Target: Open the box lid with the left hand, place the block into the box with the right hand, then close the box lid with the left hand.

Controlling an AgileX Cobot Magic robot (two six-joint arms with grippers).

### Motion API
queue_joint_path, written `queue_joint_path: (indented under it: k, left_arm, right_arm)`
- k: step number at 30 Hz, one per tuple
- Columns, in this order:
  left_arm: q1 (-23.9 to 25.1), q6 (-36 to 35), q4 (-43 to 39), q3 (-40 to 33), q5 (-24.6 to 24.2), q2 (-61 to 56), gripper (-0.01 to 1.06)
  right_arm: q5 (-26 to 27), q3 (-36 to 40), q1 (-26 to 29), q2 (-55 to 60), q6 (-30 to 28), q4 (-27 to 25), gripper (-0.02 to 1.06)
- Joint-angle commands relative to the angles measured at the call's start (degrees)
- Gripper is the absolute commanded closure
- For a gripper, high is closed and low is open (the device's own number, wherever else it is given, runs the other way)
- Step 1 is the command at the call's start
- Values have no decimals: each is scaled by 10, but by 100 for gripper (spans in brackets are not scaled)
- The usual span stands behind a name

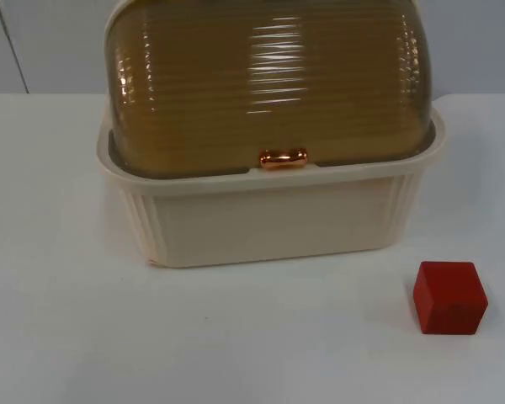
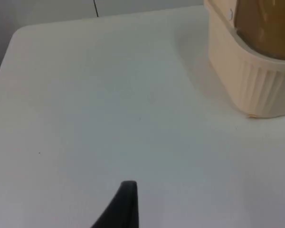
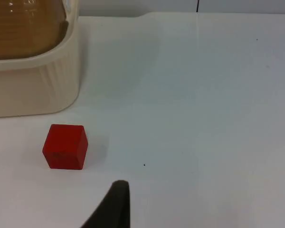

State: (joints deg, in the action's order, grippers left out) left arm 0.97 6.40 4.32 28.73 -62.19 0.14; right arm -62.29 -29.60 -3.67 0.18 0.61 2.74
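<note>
A cream ribbed box (image 1: pixel 278 223) stands at the middle back of the table. Its amber see-through dome lid (image 1: pixel 269 84) is down, with a copper handle (image 1: pixel 284 158) at the front rim. A red block (image 1: pixel 449 297) lies on the table in front of the box's right corner. My left gripper (image 2: pixel 126 209) hovers over bare table, left of the box (image 2: pixel 256 80) and well apart from it. My right gripper (image 3: pixel 115 206) hangs over the table a short way from the red block (image 3: pixel 65 146), which sits just in front of the box wall (image 3: pixel 33 90).
The white table top (image 1: pixel 67 337) stretches out on both sides of the box and in front of it. A grey partition wall (image 1: pixel 42 42) rises behind the table's far edge.
</note>
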Motion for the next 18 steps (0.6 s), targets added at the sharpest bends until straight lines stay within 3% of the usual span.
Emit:
queue_joint_path:
  k: [1,9,18]
  left_arm:
    - [-3,-14,-6,-1,9,-1,0]
    - [-3,-38,-23,73,10,52,0]
    - [-3,-38,-64,187,78,211,0]
  right_arm:
    - [7,0,0,-2,0,1,0]
    - [5,-67,0,53,16,19,0]
    - [53,-191,0,212,17,19,0]
